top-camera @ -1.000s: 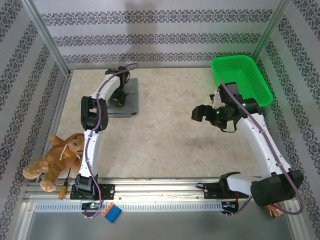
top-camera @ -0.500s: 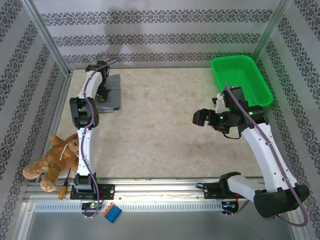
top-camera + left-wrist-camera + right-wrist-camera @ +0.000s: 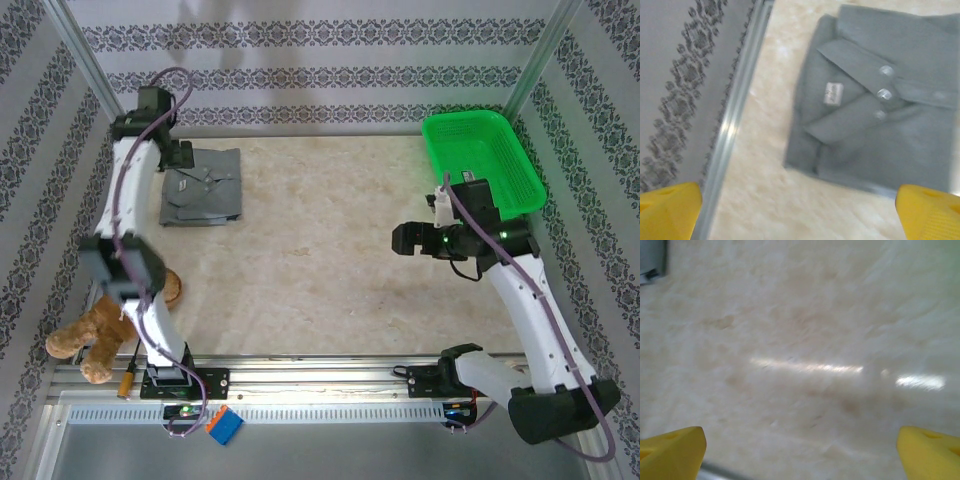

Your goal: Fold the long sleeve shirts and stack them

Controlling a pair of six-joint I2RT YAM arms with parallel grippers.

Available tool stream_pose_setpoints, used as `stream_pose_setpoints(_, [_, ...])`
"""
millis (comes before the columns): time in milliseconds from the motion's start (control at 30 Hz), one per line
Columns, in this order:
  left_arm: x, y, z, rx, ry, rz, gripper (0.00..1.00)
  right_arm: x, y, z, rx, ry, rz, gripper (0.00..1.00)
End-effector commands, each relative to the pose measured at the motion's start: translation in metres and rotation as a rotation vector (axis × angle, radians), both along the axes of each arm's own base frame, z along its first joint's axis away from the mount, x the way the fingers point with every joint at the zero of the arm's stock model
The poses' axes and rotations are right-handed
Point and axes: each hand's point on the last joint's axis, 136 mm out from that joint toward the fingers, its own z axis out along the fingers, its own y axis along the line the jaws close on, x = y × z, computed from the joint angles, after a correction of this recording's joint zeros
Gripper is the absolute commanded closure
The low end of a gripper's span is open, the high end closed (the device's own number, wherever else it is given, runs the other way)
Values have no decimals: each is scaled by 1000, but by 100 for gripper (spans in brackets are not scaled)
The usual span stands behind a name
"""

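Hangs the left gripper [image 3: 800,210] wide open and empty above the edge of the grey shirt [image 3: 880,105], folded flat at the far left corner of the table [image 3: 330,270] beside the metal rail [image 3: 735,125]. Holds the right gripper [image 3: 800,450] just as wide and empty over bare table, near the green basket [image 3: 485,160]

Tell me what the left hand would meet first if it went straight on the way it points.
Probably the folded grey shirt, near its edge. The open left hand points down at it, though bare table beside it is possible.
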Motion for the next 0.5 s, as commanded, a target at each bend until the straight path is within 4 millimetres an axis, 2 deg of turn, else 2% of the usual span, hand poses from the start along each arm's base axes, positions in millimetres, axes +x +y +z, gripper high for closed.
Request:
stream_pose_setpoints(0, [-19,-48,11,-231,-358,-34,0,21,-42,2,-220,-280,-46,2])
stream_pose_setpoints(67, [-52,-42,-12,-219,-508,7,0,30,-54,-7,-265,-466,-101,2])
stream_pose_setpoints(133, [-77,-42,-35,-191,-596,-12,0,42,-73,-14,-327,-635,-192,2])
stream_pose_setpoints(233, [-104,-35,-71,-130,-635,-5,0,59,-100,-31,-369,-776,-302,2])
stream_pose_setpoints(367, [-108,-30,-108,-86,-628,1,0,88,-132,-64,-312,-614,-427,2])
stream_pose_setpoints(467, [-94,-31,-116,-57,-706,-33,0,107,-133,-73,-260,-675,-449,2])
